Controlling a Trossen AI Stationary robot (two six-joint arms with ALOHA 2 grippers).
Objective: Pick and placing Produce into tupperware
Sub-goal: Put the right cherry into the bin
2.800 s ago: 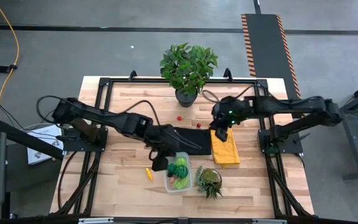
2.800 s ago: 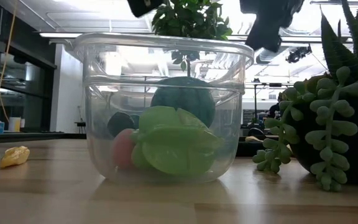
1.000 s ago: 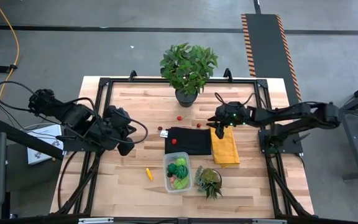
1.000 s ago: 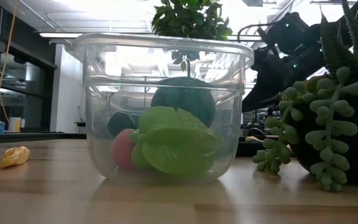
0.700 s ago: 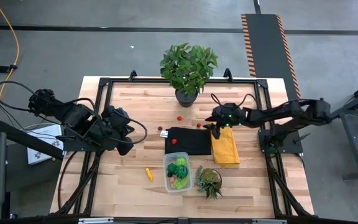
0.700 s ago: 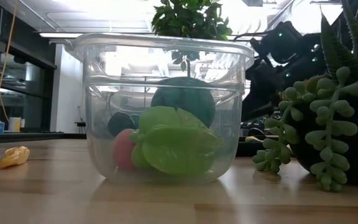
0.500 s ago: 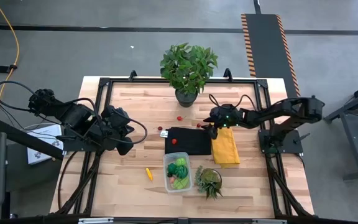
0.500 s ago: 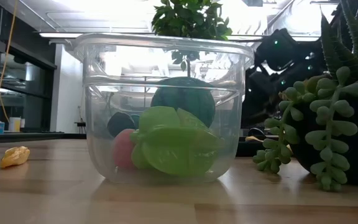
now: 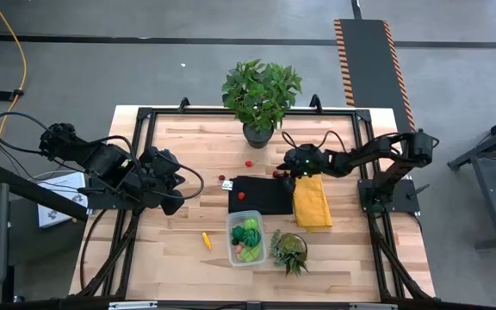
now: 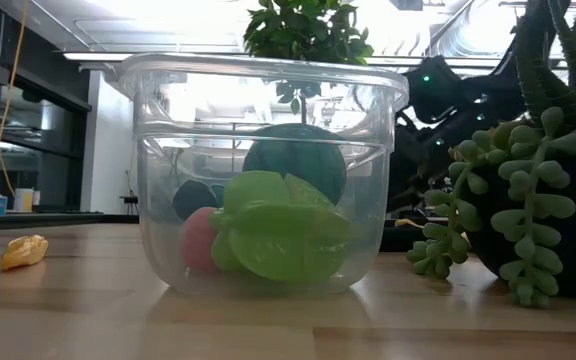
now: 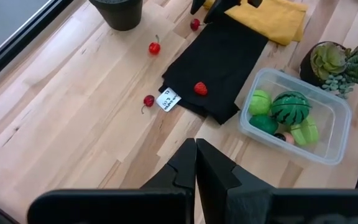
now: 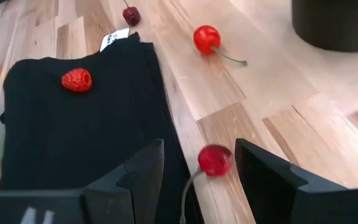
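The clear tupperware (image 9: 246, 238) stands near the table's front, with green produce and a dark green striped piece (image 11: 289, 107) inside. A red cherry (image 12: 215, 160) lies on the wood at the black cloth's far right corner. My right gripper (image 12: 199, 152) is open and low over the table, with one finger on each side of that cherry and neither touching it. A second cherry (image 12: 206, 38), a dark cherry (image 12: 131, 14) and a red berry (image 12: 77, 79) on the cloth lie farther left. My left gripper (image 11: 196, 155) is shut and empty, held high at the table's left.
A black cloth (image 9: 263, 195) and a yellow cloth (image 9: 313, 203) lie side by side mid-table. A large potted plant (image 9: 260, 95) stands at the far edge, and a small succulent (image 9: 289, 250) sits right of the tupperware. A yellow piece (image 9: 206, 240) lies left of the tupperware.
My right gripper has moved down and toward the table's left, from over the yellow cloth's far end to the cherry at the black cloth's corner. My left arm has moved up and back from mid-table to the table's left.
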